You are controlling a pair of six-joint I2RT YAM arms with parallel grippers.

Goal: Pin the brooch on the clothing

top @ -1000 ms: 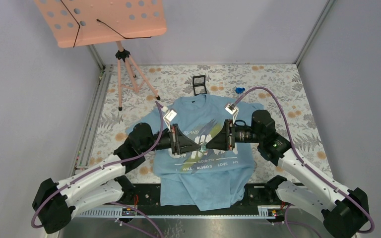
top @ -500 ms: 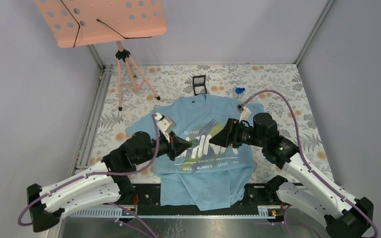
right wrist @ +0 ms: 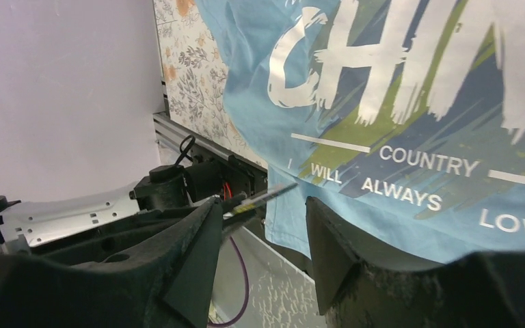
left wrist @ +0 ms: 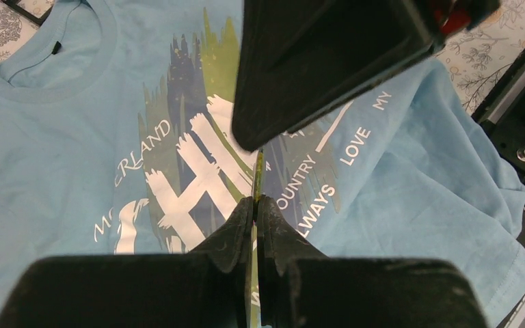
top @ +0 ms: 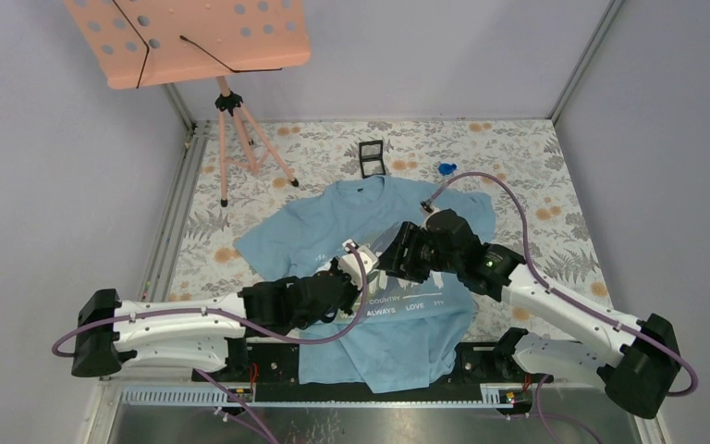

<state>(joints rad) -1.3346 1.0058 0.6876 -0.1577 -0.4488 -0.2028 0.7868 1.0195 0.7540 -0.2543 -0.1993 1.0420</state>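
Observation:
The light blue T-shirt (top: 300, 242) with white "CHINA" lettering lies flat on the table; it also shows in the left wrist view (left wrist: 61, 137) and the right wrist view (right wrist: 260, 82). My left gripper (left wrist: 255, 199) is shut on the brooch (left wrist: 258, 174), a thin greenish disc seen edge-on, held above the chest print. My right gripper (right wrist: 264, 200) is open, and its fingertips are just short of the brooch (right wrist: 271, 192). In the top view the left gripper (top: 362, 274) and the right gripper (top: 390, 260) meet over the shirt's lettering.
A pink music stand (top: 240, 120) on a tripod stands at the back left. A small black frame (top: 372, 157) and a blue trinket (top: 445, 168) lie beyond the shirt's collar on the floral cloth (top: 518, 157). A black rail (top: 268, 356) runs along the near edge.
The two grippers met tip to tip, drew apart, and are together again. My left gripper has dropped a little and turned. My right gripper has turned and moved left.

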